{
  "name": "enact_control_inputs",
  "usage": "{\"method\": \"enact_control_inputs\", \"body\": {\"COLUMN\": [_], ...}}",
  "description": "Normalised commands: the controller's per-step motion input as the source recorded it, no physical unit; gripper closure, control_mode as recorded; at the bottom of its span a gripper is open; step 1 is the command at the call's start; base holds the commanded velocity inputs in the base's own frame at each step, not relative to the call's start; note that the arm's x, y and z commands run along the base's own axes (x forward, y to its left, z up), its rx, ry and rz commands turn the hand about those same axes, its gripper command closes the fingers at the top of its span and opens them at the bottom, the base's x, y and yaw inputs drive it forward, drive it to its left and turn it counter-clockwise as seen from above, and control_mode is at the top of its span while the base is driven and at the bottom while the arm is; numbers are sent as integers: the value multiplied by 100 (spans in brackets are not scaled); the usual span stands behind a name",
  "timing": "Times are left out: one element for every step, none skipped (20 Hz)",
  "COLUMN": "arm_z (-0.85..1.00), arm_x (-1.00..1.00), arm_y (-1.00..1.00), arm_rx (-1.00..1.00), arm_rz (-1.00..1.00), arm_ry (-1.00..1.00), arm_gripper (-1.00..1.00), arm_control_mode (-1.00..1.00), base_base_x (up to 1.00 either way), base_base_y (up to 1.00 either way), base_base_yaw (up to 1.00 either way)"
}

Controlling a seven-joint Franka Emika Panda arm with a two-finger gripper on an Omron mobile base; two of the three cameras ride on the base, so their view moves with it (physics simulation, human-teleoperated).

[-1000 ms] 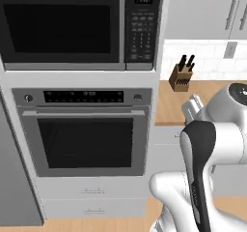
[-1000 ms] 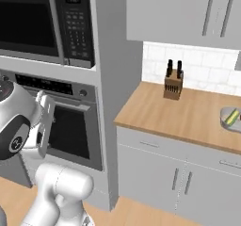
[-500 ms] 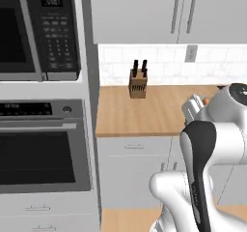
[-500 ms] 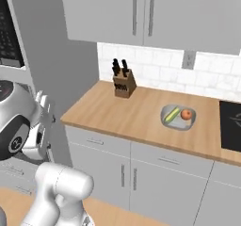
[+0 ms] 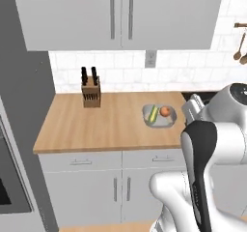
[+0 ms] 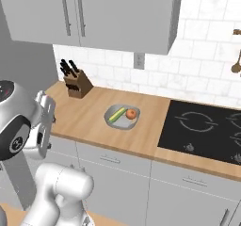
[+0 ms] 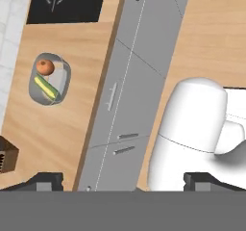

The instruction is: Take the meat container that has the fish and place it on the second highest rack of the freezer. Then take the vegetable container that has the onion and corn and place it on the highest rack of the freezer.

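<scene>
1. A smooth grey metal oval container (image 7: pixel 49 79) holds a round orange-brown onion (image 7: pixel 44 67) and a short yellow corn cob with green husk (image 7: pixel 45 88).
2. It rests on the matte wooden counter (image 7: pixel 57 129), well away from the gripper (image 7: pixel 122 182).
3. The gripper's dark fingertips (image 7: pixel 45 181) stand spread wide, holding and touching nothing.

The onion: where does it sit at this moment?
The onion lies in the grey bowl on the wooden counter, beside the corn. In the right base view the bowl sits between the knife block and the black cooktop.
</scene>
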Motion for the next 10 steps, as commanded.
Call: {"method": "enact_control_inputs", "body": {"arm_z": [0, 0, 0, 0, 0, 0, 0, 0, 0, 0], "arm_x": [0, 0, 0, 0, 0, 0, 0, 44, 16, 22], "arm_y": [0, 0, 0, 0, 0, 0, 0, 0, 0, 0], "arm_rx": [0, 0, 0, 0, 0, 0, 0, 1, 1, 1], "arm_rz": [0, 0, 0, 0, 0, 0, 0, -9, -7, -9], "arm_ry": [0, 0, 0, 0, 0, 0, 0, 0, -3, -1], "arm_gripper": [-100, -100, -100, -100, -100, -100, -100, -100, -100, -100], "arm_control_mode": [100, 100, 100, 100, 100, 100, 100, -100, -100, -100], "base_base_x": [60, 64, 71, 71, 71, 72, 64, 0, 0, 0], "base_base_y": [-66, -51, -33, -20, -11, -4, 0, 0, 0, 0], "base_base_yaw": [-4, -4, -6, -8, -9, -10, -10, 0, 0, 0]}}
